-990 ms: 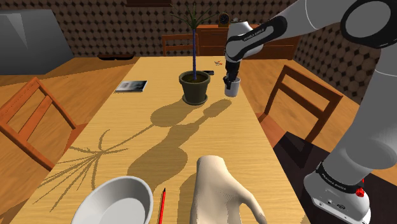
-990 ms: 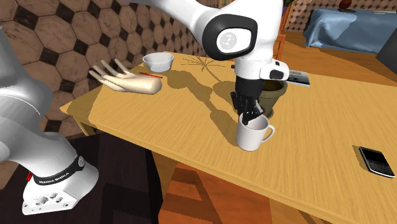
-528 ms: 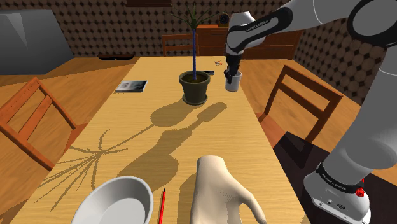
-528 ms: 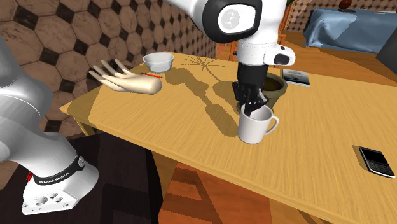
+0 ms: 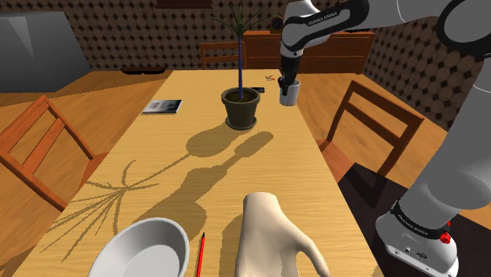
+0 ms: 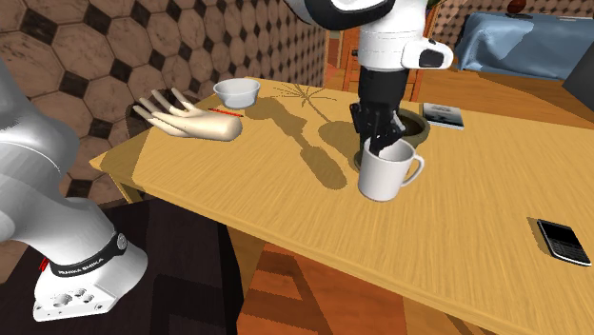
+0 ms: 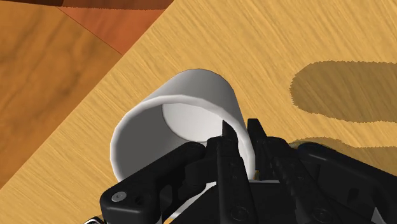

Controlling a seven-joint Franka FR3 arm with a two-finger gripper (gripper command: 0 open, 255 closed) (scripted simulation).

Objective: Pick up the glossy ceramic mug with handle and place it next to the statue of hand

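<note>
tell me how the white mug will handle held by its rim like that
The white mug looks rigid, so it likely won't flex in the gripper. Pinched on one side of the rim, it may tilt or swing. Its smooth wall could slip, and it would probably chip if dropped on the table.

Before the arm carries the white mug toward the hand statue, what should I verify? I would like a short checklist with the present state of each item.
1. Gripper shut on the rim of the mug: ok.
2. Mug hanging about upright: ok.
3. Mug's bottom clear of the table: cannot tell.
4. Room beside the plant pot: not ok, it stands close to the mug and might be brushed.
5. Bare table next to the hand statue, on its wrist side toward the plant pot: ok.
6. Bowl and red pencil lie off that spot: ok.
</note>
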